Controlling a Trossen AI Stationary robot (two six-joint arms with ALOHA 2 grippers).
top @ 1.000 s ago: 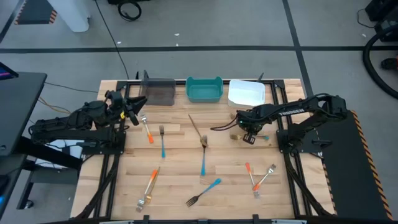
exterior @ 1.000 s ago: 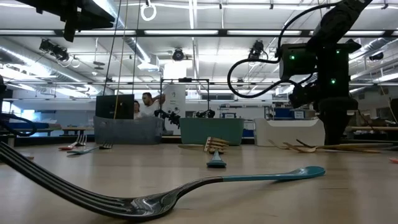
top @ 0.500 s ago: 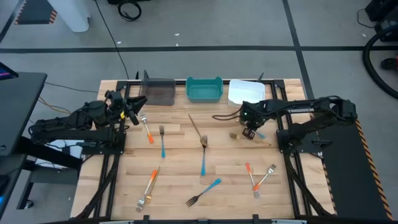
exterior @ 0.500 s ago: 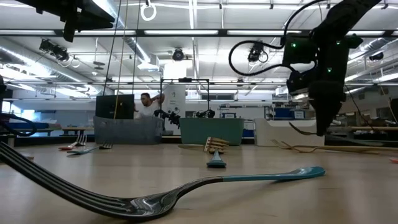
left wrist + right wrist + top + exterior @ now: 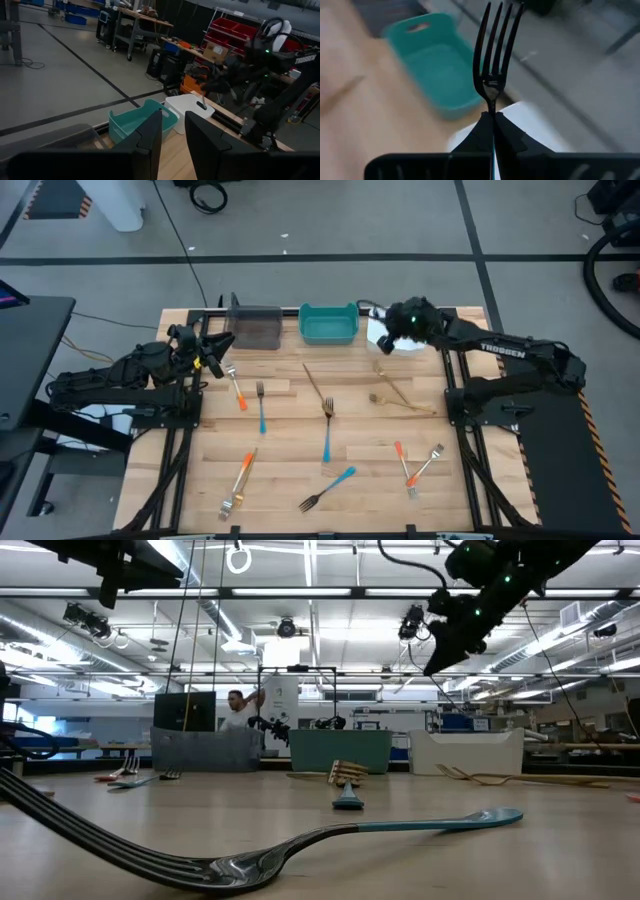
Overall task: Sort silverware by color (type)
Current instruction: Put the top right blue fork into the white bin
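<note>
My right gripper [image 5: 398, 328] hangs in the air over the near-left part of the white bin [image 5: 405, 332], shut on a fork [image 5: 495, 45] whose dark tines stick out past the fingertips. Its handle is hidden. In the low view this gripper [image 5: 438, 658] shows high above the table. Several slim forks lie flat on the wood: orange-handled ones [image 5: 238, 392] [image 5: 242, 475] [image 5: 402, 465], blue-handled ones [image 5: 262, 414] [image 5: 327, 442] [image 5: 335, 483], gold ones [image 5: 318, 385] [image 5: 395, 392]. My left gripper [image 5: 215, 365], open [image 5: 173, 135], waits at the table's left side. My right gripper pinches the fork between its two fingers at the neck [image 5: 493, 107] just below the tines. The fork runs along the fingers, with the tines pointing forward beyond their ends. It is lifted clear of the table. The fingers hide the handle.
Three bins stand in a row at the far edge: dark grey [image 5: 256, 328], teal [image 5: 328, 324], white. Another fork [image 5: 430, 458] lies crossed by the orange one near the right. A blue-handled fork [image 5: 300, 845] fills the low view's foreground. A person [image 5: 236, 705] shows far behind the table.
My right gripper has risen from the table near the gold forks, carrying the fork with it. It has swung toward the far edge until it hangs over the white bin, tipping as it went. The fork is now lifted clear. The gold forks stayed where they lay.
</note>
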